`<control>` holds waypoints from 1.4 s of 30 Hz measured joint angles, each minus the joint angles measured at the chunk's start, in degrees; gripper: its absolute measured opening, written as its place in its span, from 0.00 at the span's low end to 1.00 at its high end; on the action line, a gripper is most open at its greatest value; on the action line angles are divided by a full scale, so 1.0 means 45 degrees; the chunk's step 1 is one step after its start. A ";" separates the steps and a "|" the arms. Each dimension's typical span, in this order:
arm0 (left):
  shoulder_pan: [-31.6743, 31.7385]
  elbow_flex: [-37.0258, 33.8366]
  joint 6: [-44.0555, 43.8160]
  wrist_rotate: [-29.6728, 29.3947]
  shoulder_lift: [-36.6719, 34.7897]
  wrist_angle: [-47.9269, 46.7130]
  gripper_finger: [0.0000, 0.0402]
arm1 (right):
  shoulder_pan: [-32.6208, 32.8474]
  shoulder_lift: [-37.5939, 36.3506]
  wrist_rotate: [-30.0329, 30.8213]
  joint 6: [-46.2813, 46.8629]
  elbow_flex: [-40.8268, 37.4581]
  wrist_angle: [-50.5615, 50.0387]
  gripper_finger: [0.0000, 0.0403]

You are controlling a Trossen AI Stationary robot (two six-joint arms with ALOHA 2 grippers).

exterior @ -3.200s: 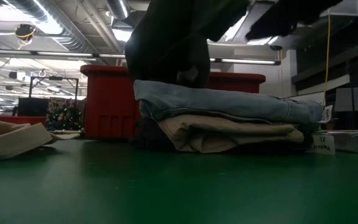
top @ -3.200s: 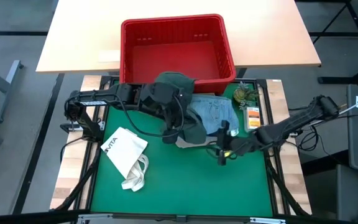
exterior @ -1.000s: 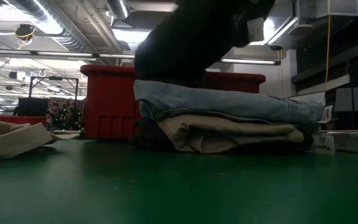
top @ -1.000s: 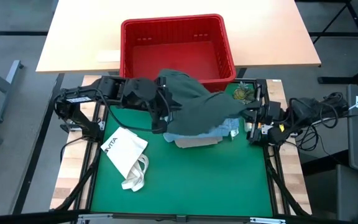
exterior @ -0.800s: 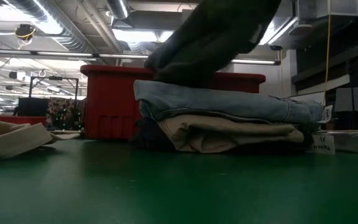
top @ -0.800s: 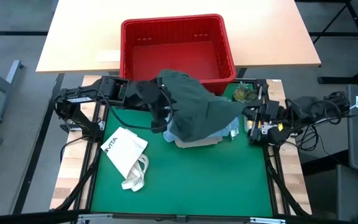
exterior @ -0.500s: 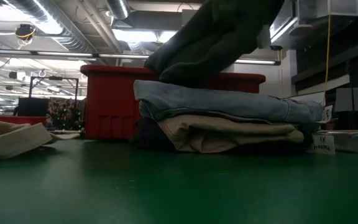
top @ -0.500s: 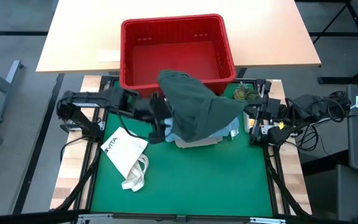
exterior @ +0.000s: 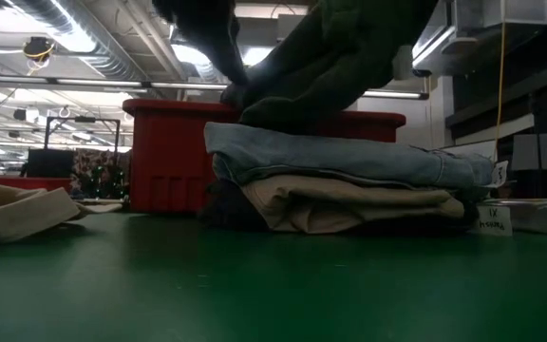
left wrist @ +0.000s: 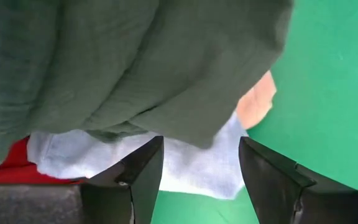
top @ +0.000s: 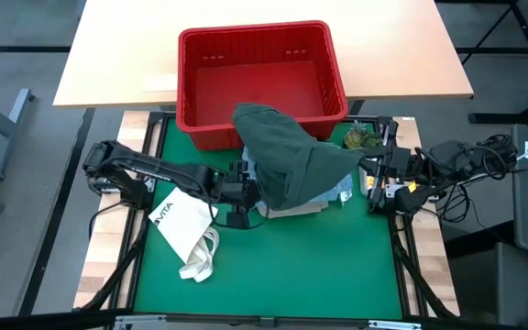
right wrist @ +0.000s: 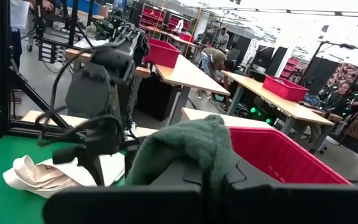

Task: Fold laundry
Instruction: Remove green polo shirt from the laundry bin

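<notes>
**On the green mat: one stack, one basket, one tote**

At the back of the green mat one pile of folded laundry is seen. Three folded layers can be counted in the low view: a light blue piece on top, a beige piece under it, and a darker layer at the bottom that is hard to make out. One dark green-grey garment is draped over the pile, and it is stretched up toward the right side.

One red basket is placed behind the pile; nothing is seen inside it. One white tote bag is laid flat on the mat near the left arm, apart from the pile.

The left gripper is positioned just beside the pile's left edge, its fingers spread wide with nothing between them. The right gripper is found at the right edge of the mat, its fingers closed on an end of the dark green-grey garment.
</notes>
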 joint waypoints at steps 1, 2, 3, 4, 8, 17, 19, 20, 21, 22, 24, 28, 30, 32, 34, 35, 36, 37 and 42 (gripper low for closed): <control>0.0000 -0.0220 0.0188 -0.0069 0.0000 0.0269 0.51 | 0.0000 0.0000 -0.0003 0.0000 0.0000 0.0000 0.00; 0.0000 -0.0450 0.0383 -0.0094 0.0000 0.0640 0.51 | 0.0000 0.0000 -0.0003 0.0000 0.0000 0.0000 0.00; -0.0019 -0.0668 0.0513 -0.0097 0.0000 0.1025 0.51 | 0.0000 0.0000 -0.0003 0.0000 0.0000 0.0005 0.00; -0.0020 -0.0872 0.0668 -0.0097 0.0000 0.1348 0.51 | 0.0000 0.0000 0.0001 0.0004 0.0000 0.0005 0.00; -0.0001 -0.1630 0.0760 -0.0172 0.0000 0.2455 0.51 | 0.0000 0.0000 -0.0003 0.0005 0.0000 0.0005 0.00; 0.0421 -0.2642 0.0778 -0.0775 0.0000 0.3918 0.49 | 0.0000 0.0000 -0.0003 0.0005 0.0000 0.0019 0.00; 0.0489 -0.2641 0.0779 -0.0849 -0.0005 0.4121 0.44 | 0.0002 0.0000 -0.0002 0.0006 0.0000 0.0016 0.00; 0.0500 -0.2634 0.0775 -0.0897 -0.0005 0.4184 0.40 | 0.0000 0.0000 0.0002 0.0005 0.0000 0.0015 0.00; 0.0500 -0.2590 0.0775 -0.0960 -0.0005 0.4158 0.36 | 0.0000 0.0000 0.0001 0.0005 0.0000 0.0001 0.00; 0.0491 -0.2509 0.0775 -0.1043 -0.0005 0.4132 0.30 | 0.0000 0.0000 -0.0001 0.0005 0.0000 -0.0033 0.00; 0.0491 -0.2246 0.0779 -0.1202 -0.0005 0.4139 0.17 | 0.0000 0.0000 -0.0024 0.0004 0.0000 -0.0246 0.00; 0.0499 -0.1440 0.0721 -0.1258 -0.0005 0.3740 0.03 | 0.0007 0.0000 -0.0130 -0.0019 0.0000 -0.0878 0.00; 0.0415 -0.0702 0.0679 -0.1263 -0.0005 0.3219 0.02 | 0.0015 -0.0066 -0.0141 -0.0010 -0.0002 -0.1171 0.00; 0.0254 0.0192 0.0637 -0.1258 -0.0005 0.2245 0.01 | 0.0015 -0.0155 -0.0139 0.0010 -0.0005 -0.1394 0.00; 0.0000 0.1224 0.0629 -0.1255 -0.0005 0.1104 0.01 | 0.0015 -0.0321 -0.0139 0.0024 0.0026 -0.1734 0.00; -0.0154 0.1793 0.0627 -0.1258 -0.0005 0.0541 0.01 | 0.0015 -0.0343 -0.0131 0.0043 0.0128 -0.2005 0.00; -0.0320 0.2358 0.0590 -0.1260 -0.0005 -0.0026 0.01 | 0.0015 -0.0345 -0.0107 0.0130 0.0310 -0.2247 0.00; -0.0488 0.2911 0.0475 -0.1253 -0.0005 -0.0600 0.01 | 0.0015 -0.0342 0.0009 0.0284 0.0534 -0.2561 0.00; -0.1220 0.5717 -0.0342 -0.1356 -0.0014 -0.3483 0.01 | 0.0010 -0.0340 0.0556 0.0793 0.1885 -0.4439 0.00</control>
